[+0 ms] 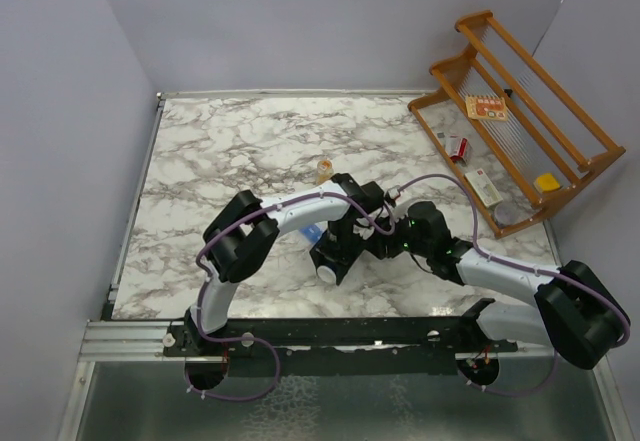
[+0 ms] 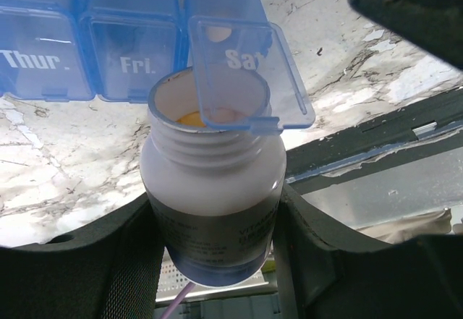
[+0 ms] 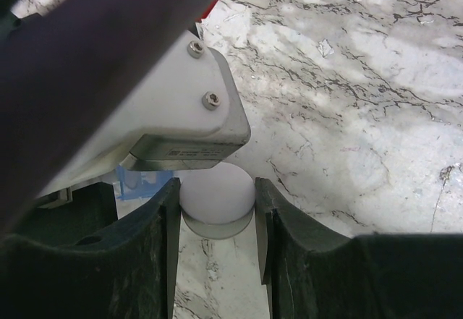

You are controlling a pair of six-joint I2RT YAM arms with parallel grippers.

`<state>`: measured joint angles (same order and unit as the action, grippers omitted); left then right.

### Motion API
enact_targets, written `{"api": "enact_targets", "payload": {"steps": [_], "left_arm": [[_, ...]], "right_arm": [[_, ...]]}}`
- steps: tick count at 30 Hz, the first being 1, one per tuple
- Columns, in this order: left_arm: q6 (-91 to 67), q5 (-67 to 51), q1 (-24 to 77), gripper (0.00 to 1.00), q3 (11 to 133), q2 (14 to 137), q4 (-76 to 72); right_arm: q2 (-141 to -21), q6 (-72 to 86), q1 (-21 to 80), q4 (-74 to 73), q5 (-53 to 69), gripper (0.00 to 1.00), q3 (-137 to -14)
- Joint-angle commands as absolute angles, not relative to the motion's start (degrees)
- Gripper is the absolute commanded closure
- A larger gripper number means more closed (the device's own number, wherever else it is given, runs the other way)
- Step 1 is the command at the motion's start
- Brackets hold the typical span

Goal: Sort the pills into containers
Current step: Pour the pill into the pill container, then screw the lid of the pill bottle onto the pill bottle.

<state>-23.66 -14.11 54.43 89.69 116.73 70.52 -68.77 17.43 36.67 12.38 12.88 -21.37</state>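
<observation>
The containers are a blue translucent strip (image 2: 130, 58) marked Thur, Fri and Sat; it also shows under the arms in the top view (image 1: 312, 233). The Sat lid (image 2: 246, 73) stands open and one pale pill (image 2: 215, 34) lies inside. My left gripper (image 2: 213, 225) is shut on an open white pill bottle (image 2: 213, 181), its mouth just in front of the Sat compartment, with yellow pills (image 2: 192, 118) showing inside. My right gripper (image 3: 217, 210) is shut on a round white cap (image 3: 217, 192) close above the marble, right beside the left wrist (image 3: 166, 109).
A small amber bottle (image 1: 324, 169) stands behind the arms. A wooden rack (image 1: 520, 131) with small items sits at the back right. The black rail (image 1: 330, 336) runs along the table's near edge. Both arms crowd together at mid-table (image 1: 370, 229).
</observation>
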Motion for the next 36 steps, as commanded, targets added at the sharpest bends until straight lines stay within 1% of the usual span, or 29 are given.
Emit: {"api": "enact_targets", "payload": {"steps": [1,13,31,36], "left_arm": [[-24.1,-12.6,53.5,1.00,89.8,113.9,64.1],[-26.6,-13.0,53.6,1.00,78.8,105.0,57.0],[-28.5,-10.1,53.5,1.00,63.4,92.6,37.1],[-28.9,-9.9,53.6,1.00,57.0,88.9,32.6]], "right_arm": [[-67.4,9.3,39.7,15.5,20.2,0.99,-22.4],[-67.5,9.3,39.8,15.3,19.9,0.99,-22.6],[-67.9,9.5,40.1,14.7,17.5,0.99,-22.9],[-67.1,10.0,40.1,14.1,14.6,0.99,-22.9]]}}
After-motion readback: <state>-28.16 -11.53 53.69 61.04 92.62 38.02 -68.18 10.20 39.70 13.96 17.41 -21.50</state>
